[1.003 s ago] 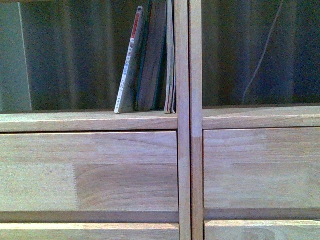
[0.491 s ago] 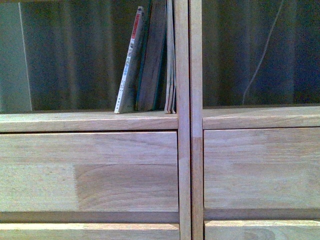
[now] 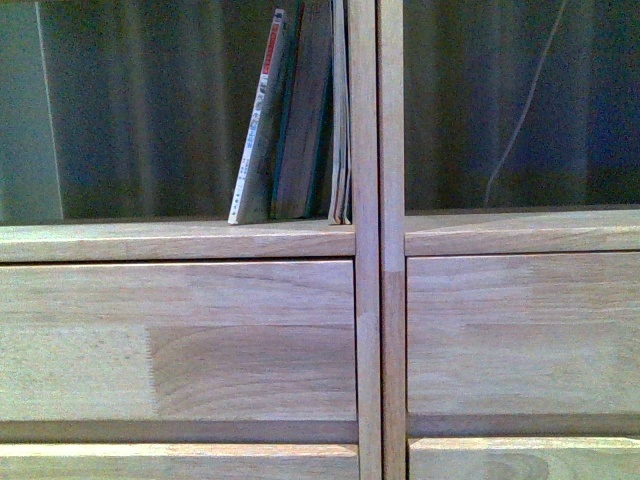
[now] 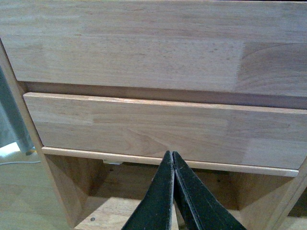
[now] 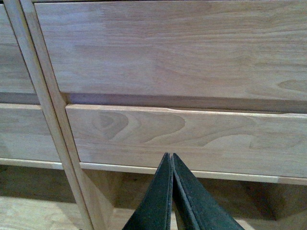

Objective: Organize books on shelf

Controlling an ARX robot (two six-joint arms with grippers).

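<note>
In the front view three books stand in the shelf's (image 3: 180, 242) upper left compartment, leaning right against the twin central uprights (image 3: 378, 240). The white book (image 3: 256, 130) with a red-marked spine is outermost, the brown book (image 3: 305, 110) is in the middle, and the thin pale booklet (image 3: 341, 120) is against the upright. Neither gripper shows in the front view. My left gripper (image 4: 172, 154) is shut and empty, facing the shelf's plain front panels (image 4: 158, 129). My right gripper (image 5: 171, 155) is shut and empty, facing similar front panels (image 5: 192, 134).
A dark curtain and a thin hanging cable (image 3: 525, 110) show behind the backless compartments. A pale panel (image 3: 25, 115) stands at the far left. Below the panels each wrist view shows an open lower compartment (image 4: 120, 191). An upright (image 5: 53, 120) runs past the right gripper.
The front view has shifted very slightly; the shelf board sits a few pixels higher. The books have not moved.
</note>
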